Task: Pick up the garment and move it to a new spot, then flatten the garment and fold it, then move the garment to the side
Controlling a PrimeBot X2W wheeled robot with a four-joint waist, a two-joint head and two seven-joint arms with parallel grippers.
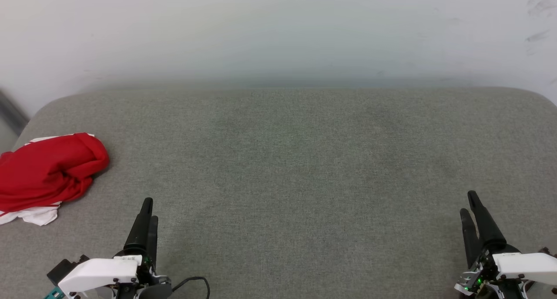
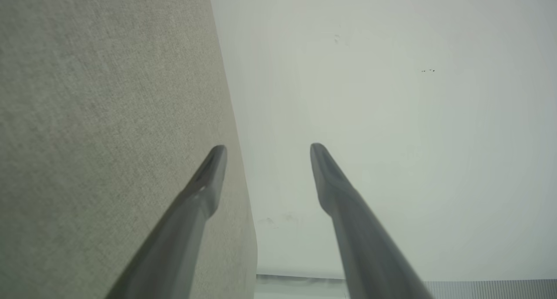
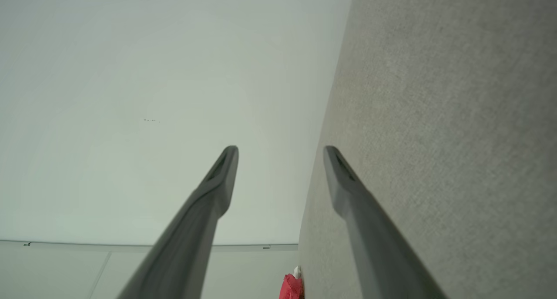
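Garment [image 1: 48,170] = red jersey, bunched in a heap at approx 9 o'clock of head view. It lies on the L edge of the grey fabric-covered surface [image 1: 304,159], part cut off by frame. White sleeve [image 1: 37,215] pokes out at the heap's 6 o'clock, and a white/red striped edge shows at its 12. Lettering/no. not visible.

Left gripper [image 1: 150,209] is at 7 o'clock, right gripper [image 1: 468,202] at 4 o'clock, both well above the surface and well apart. In the wrist views each pair of fingers is spread w/ a clear gap and nothing between, so both are empty. Jersey sits approx 10 o'clock from left gripper, near but not touching, and far from the right one.

Handling, judged: thin fabric, light, fully limp, prob. a bit slick, not fragile. It'll sag + trail when lifted. Best hold prob. the raised red fold on the heap's 3 o'clock side, nearest the L arm. Pinch deep to catch several layers. Pick-up not yet done.
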